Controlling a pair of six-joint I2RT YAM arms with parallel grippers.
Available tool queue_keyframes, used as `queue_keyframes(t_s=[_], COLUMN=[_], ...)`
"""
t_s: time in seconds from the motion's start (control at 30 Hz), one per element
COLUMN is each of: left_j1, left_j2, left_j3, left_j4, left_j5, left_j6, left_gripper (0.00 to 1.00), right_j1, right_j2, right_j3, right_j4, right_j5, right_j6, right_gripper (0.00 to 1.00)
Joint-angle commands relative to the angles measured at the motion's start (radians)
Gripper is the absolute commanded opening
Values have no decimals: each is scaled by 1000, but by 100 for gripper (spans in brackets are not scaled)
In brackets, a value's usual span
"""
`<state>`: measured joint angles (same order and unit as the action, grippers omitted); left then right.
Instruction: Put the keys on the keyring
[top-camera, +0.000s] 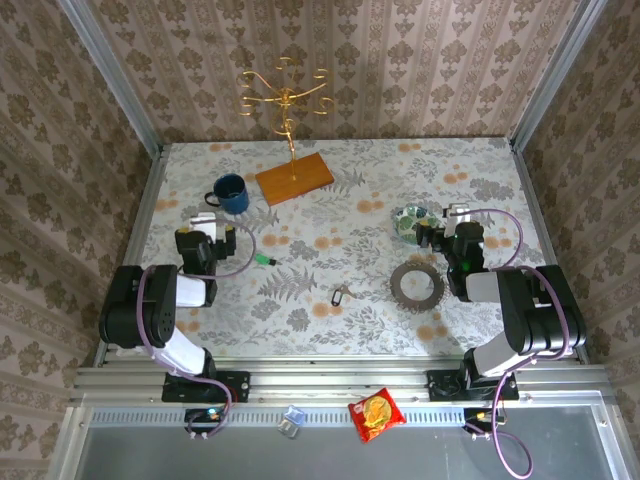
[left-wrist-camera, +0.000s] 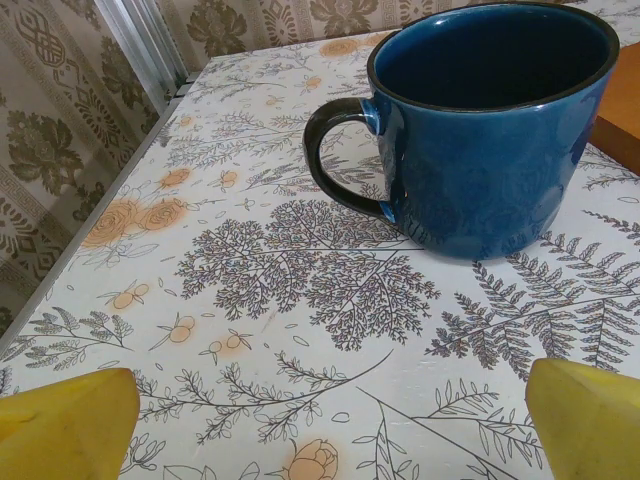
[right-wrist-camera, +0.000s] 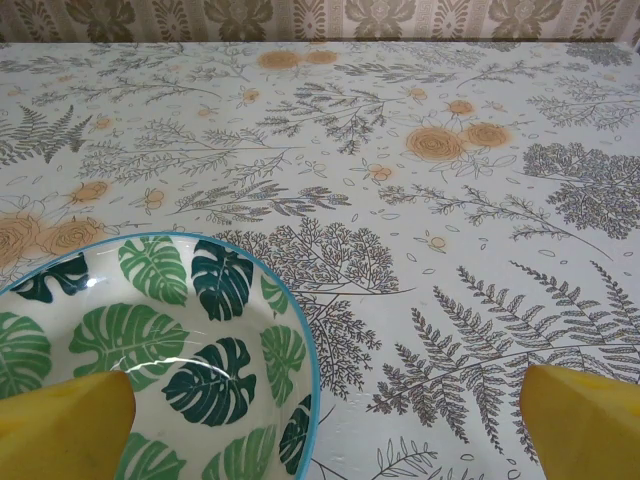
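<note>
Between the arms, green key (top-camera: 262, 260) and keyring (top-camera: 340, 296) lie well apart; left gripper (top-camera: 205, 218) and right gripper (top-camera: 447, 215) gape empty. Tiny and flat, either could skid from a pinch.

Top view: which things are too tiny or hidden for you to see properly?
- Green key: too small in the top view to show its blade or hole.
- Dark piece: too small in the top view to tell a key from the keyring.
- Leaf bowl: its right side is partly hidden under the right gripper in the top view.
</note>
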<state>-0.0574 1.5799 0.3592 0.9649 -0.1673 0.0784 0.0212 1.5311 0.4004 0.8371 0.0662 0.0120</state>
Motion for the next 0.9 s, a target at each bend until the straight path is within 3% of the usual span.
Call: queue_keyframes(t_s=[0.0,0.87], left_j1=[0,22], left_j2=[-18,-22], left_j3=[16,21], left_j4=[-4,-21], left_j5=[14,60], left_j6=[-10,-25], left_gripper=[100,100], right_j1=[-5,-6], right_j2=[-1,-3], right_j3=[14,10], right_j4=[3,6], right_j5=[-17,-17], right_j6=[19,19], right_gripper=[100,100])
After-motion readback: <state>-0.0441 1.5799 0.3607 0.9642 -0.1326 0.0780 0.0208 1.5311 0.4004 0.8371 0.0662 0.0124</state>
